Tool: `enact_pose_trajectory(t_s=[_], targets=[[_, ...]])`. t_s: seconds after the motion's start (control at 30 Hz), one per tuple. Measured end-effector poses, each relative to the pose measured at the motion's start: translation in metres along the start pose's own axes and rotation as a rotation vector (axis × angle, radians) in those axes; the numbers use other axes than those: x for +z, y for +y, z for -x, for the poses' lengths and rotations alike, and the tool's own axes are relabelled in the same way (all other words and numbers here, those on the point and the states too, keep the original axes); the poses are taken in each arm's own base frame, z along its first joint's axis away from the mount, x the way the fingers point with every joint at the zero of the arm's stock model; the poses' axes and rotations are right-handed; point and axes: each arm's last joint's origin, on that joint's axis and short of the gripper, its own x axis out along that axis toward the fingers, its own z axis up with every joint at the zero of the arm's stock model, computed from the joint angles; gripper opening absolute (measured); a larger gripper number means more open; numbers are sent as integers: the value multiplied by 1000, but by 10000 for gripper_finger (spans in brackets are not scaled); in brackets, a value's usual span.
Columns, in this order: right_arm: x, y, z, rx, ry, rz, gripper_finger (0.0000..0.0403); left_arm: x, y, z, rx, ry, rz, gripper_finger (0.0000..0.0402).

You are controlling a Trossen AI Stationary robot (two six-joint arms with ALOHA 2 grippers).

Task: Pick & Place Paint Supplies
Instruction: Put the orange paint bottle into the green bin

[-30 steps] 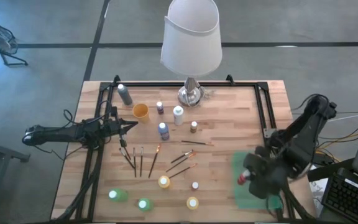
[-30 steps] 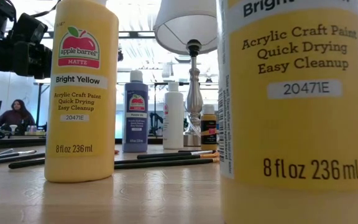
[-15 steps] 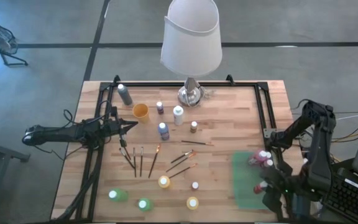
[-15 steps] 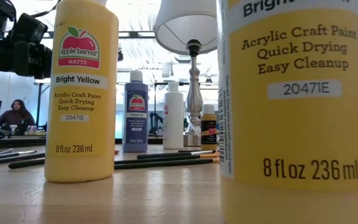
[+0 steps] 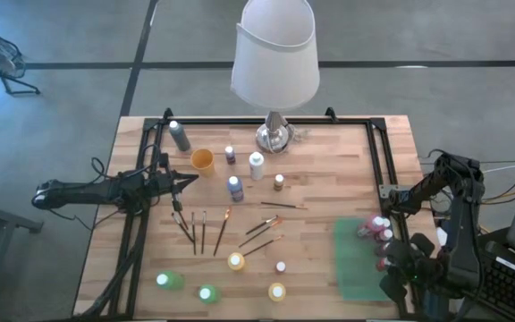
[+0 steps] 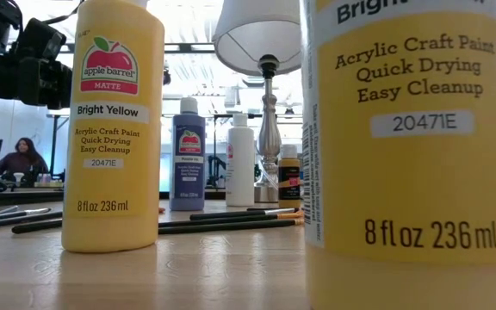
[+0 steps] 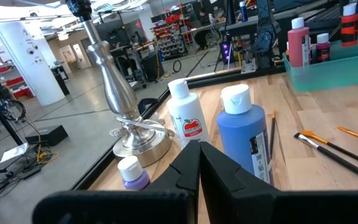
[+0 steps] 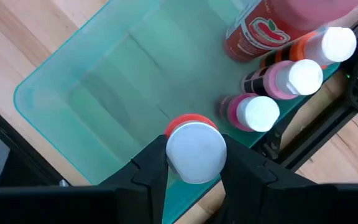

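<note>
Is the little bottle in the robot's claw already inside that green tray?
Over it, not set down: the right gripper holds the white-capped bottle above the green tray.

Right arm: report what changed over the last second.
The right gripper carried a red paint bottle from the green tray's inner edge towards the table's right edge, near the bottles already standing in the tray. It keeps its grip, the bottle held over the tray. The left gripper, lamp, brushes and other bottles stayed put.

robotics lab/workshop: stocked shelves (image 7: 173, 28), cables on concrete floor (image 7: 17, 165), workbenches.
</note>
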Motion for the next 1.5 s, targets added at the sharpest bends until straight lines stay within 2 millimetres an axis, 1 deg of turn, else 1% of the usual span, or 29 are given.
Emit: enact_pose_trajectory(t_s=[0.13,0.33,0.43,0.6,0.8,1.03,1.27,1.4,1.5], targets=[[0,0,-1,-1,0,-10,111,0,0,0,0,0,0,13],[-1,-1,-2,-21,24,-46,115,0,0,0,0,0,0,13],[-1,-2,-6,-47,41,-66,118,0,0,0,0,0,0,13],[3,-1,-13,-106,84,-102,111,0,0,0,-1,0,0,13],[6,1,-16,-115,88,-195,118,0,0,0,-1,0,0,13],[5,0,-19,-121,87,-226,111,0,0,0,-1,0,0,13],[0,0,-41,-118,89,-246,118,0,0,0,-1,0,0,13],[-3,-3,-55,-120,88,-246,111,0,0,0,0,0,0,13],[-3,-6,-61,-137,92,-244,112,0,0,0,0,0,0,13]])
